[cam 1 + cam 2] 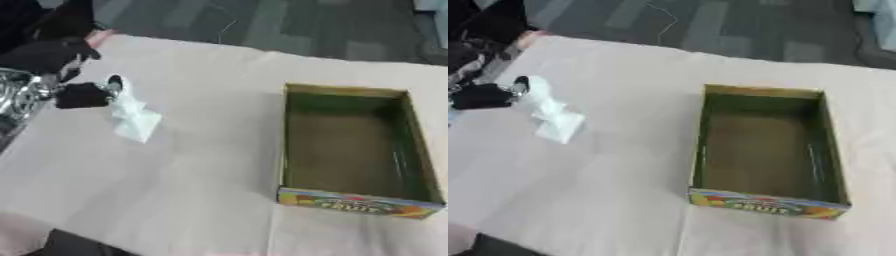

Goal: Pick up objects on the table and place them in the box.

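1. A table [192, 190] covered in pale beige, slightly creased cloth fills most of both views and lies a little askew, its far edge running from the upper left down toward the right.
2. Beyond that edge, across the top of the frame, is a dark grey floor [262, 25] with lighter patches.
3. At the bottom left corner a small dark shape cuts into the cloth; I cannot tell what it is.
4. An open cardboard box [766, 204] sits on the right half of the table. Its inside walls are dull green and its floor brownish. The near outer wall carries a bright print in yellow, red, blue and green. Nothing shows inside it.
5. The left hand [80, 95], black with silver parts, comes in at the upper left of the frame, with more of the arm's shiny metal at the left edge.
6. Its fingertips are wide apart, one of them at the top of a white piece [133, 117], solid and shaped like a chess piece with a square base.
7. The white piece reaches down and to the right from that fingertip, its lower corner at or just above the cloth; I cannot tell which. It is well apart from the box, to the box's left.
8. The right hand shows in neither view.
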You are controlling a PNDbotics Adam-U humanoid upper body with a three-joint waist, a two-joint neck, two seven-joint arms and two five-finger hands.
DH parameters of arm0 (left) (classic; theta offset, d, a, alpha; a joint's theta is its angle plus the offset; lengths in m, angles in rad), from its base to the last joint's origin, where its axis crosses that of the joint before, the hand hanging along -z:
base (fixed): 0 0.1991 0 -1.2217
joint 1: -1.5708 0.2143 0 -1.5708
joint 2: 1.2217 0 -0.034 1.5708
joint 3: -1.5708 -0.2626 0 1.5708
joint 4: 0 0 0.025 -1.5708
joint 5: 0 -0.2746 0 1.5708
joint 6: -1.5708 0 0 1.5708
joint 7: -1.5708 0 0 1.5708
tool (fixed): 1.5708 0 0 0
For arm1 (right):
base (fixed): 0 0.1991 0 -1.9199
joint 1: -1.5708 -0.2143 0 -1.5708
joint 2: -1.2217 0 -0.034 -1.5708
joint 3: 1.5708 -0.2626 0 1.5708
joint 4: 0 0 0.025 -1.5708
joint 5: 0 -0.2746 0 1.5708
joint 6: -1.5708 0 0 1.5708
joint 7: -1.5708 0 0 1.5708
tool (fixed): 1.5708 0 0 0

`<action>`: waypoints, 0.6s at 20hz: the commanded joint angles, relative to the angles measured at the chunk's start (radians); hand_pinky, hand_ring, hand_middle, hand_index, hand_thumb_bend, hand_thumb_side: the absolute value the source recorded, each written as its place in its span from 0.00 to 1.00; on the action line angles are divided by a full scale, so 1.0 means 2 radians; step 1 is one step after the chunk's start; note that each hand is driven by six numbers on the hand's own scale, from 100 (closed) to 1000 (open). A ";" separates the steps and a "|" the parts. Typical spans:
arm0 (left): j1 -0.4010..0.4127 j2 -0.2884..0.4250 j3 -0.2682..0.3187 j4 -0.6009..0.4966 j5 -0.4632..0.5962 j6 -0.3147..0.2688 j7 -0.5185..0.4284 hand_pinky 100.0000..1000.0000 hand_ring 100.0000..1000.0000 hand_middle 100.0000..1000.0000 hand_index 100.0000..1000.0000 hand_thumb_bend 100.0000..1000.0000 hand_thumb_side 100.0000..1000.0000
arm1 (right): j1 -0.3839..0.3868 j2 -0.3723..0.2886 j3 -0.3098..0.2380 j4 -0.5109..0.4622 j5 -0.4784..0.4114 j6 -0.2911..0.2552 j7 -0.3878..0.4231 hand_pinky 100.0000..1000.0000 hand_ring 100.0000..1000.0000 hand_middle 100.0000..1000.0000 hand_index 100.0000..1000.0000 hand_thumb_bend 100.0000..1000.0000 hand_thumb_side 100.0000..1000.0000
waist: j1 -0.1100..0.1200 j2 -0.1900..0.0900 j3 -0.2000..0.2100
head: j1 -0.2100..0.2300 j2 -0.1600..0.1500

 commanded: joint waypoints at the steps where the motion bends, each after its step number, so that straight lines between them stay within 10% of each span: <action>1: 0.007 0.007 0.013 -0.005 0.001 0.013 0.061 1.00 0.90 0.97 0.93 0.00 0.87 | -0.003 -0.010 -0.004 -0.009 0.003 0.001 0.001 0.37 0.29 0.32 0.48 0.00 1.00 | -0.001 -0.006 0.001 | -0.003 0.000; 12: 0.031 0.002 0.013 -0.005 0.006 0.021 0.153 1.00 0.89 0.95 0.91 0.04 0.85 | -0.002 -0.014 -0.006 -0.003 -0.002 0.000 0.010 0.37 0.29 0.32 0.48 0.00 1.00 | -0.003 -0.004 0.001 | 0.012 0.000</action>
